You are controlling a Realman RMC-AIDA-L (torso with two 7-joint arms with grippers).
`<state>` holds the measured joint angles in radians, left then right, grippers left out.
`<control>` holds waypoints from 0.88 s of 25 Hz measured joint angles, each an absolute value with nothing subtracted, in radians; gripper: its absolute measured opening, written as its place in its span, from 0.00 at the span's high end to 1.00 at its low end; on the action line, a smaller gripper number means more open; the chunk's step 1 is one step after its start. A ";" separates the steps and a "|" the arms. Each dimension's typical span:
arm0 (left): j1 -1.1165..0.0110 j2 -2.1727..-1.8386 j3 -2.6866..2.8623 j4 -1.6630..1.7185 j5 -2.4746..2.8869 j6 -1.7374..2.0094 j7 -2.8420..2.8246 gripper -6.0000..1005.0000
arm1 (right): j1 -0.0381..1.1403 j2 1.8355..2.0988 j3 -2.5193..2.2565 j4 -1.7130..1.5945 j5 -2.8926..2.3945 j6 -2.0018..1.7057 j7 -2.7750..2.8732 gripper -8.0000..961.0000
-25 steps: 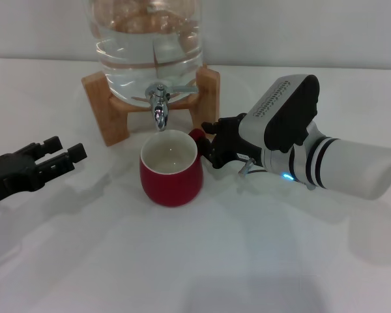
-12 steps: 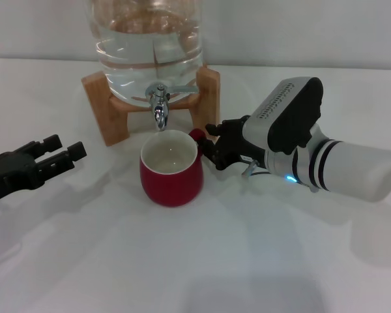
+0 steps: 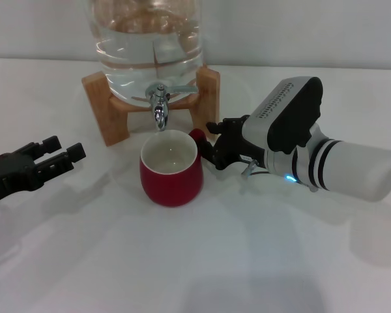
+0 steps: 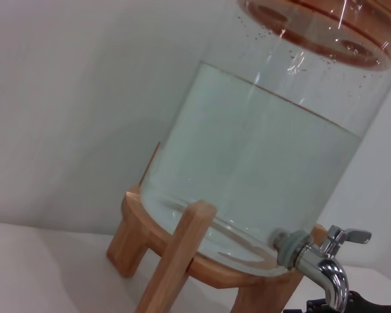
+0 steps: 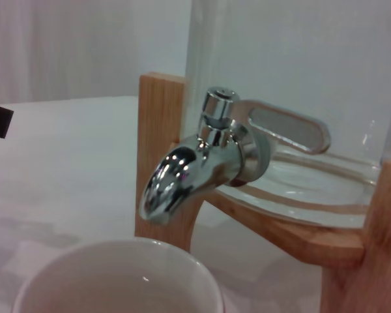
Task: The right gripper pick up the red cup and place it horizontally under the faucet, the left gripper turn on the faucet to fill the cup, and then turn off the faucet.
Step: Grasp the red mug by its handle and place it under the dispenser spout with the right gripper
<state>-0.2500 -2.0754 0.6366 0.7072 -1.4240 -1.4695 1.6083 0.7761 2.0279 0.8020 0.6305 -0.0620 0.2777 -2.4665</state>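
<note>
White desk point(image 3: 182, 274) fills the scene, running back to a pale wall. Toward the far edge of the desk, near its middle, the red cup point(image 3: 171, 168) stands upright: a squat, glossy red mug with a white inside that looks dry, its small red loop handle point(image 3: 197, 136) turned toward the right side. It sits directly below the spout of the faucet point(image 3: 159, 104), a short chrome tap whose thin lever handle point(image 3: 182, 87) points sideways to the right. In the right wrist view the faucet point(image 5: 202, 156) hangs just above the cup's white rim point(image 5: 120, 274), with a clear gap between them.

The faucet comes out of a clear glass water jar point(image 3: 148, 45), filled with water and cradled in a wooden stand point(image 3: 104, 107) at the far edge of the desk; the left wrist view shows the jar point(image 4: 260, 156) and its stand point(image 4: 182, 254) from the side.

The right gripper point(image 3: 216, 147) reaches in low from the right edge, its thick white arm lying nearly level, its black fingers closed on the cup's handle, clasping it. The left gripper point(image 3: 62, 153) rests low near the left edge, well apart from the cup, pointing toward the jar with its fingers parted and holding nothing.
</note>
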 joint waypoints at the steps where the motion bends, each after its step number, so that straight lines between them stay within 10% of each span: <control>1: -0.250 -2.075 0.637 0.707 -1.424 -1.469 1.608 0.19 | 0.776 2.028 0.801 0.632 -0.062 0.278 -2.466 0.63; 22: -0.250 -2.074 0.637 0.708 -1.423 -1.470 1.606 0.19 | 0.746 2.017 0.796 0.640 -0.066 0.309 -2.456 0.63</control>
